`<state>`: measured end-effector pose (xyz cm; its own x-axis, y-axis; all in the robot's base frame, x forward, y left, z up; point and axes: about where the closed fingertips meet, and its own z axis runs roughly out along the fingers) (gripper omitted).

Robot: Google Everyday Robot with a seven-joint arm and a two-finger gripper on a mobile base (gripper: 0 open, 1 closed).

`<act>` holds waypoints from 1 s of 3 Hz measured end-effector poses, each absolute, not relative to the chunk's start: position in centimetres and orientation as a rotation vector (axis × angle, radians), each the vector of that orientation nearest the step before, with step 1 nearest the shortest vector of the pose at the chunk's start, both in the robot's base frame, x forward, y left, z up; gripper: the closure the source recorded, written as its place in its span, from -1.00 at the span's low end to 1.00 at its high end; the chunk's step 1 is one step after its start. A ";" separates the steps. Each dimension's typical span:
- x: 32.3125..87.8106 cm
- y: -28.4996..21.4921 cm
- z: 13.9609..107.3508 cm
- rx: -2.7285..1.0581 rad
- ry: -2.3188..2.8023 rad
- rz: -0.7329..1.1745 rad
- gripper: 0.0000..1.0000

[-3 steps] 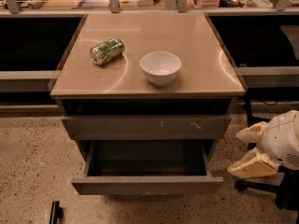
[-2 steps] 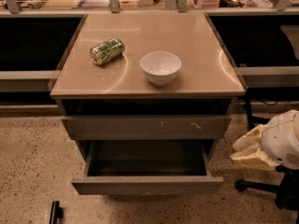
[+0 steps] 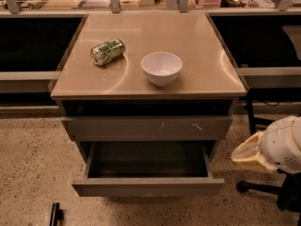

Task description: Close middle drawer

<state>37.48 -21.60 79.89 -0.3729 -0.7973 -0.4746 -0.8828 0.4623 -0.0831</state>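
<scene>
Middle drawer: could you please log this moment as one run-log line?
middle drawer pulled out | gripper right of it, apart | green can and white bowl on cabinet top | close pending

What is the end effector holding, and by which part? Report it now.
Nothing, as far as can be seen. The end effector hangs to the right of the open middle drawer, apart from its front and touching nothing.

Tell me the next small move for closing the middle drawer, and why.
Probably bring the gripper across and down, in front of the middle drawer. The drawer stands pulled out with its dark inside showing, while the gripper hangs beside the cabinet, touching nothing. It likely needs to face the flat front before pushing.
</scene>
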 end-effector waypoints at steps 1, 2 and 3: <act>37.7 -23.1 74.2 -1.308 2.261 0.363 1.00; 39.2 -24.4 68.2 -1.196 2.203 0.515 1.00; 40.2 -24.8 62.4 -1.111 2.189 0.646 1.00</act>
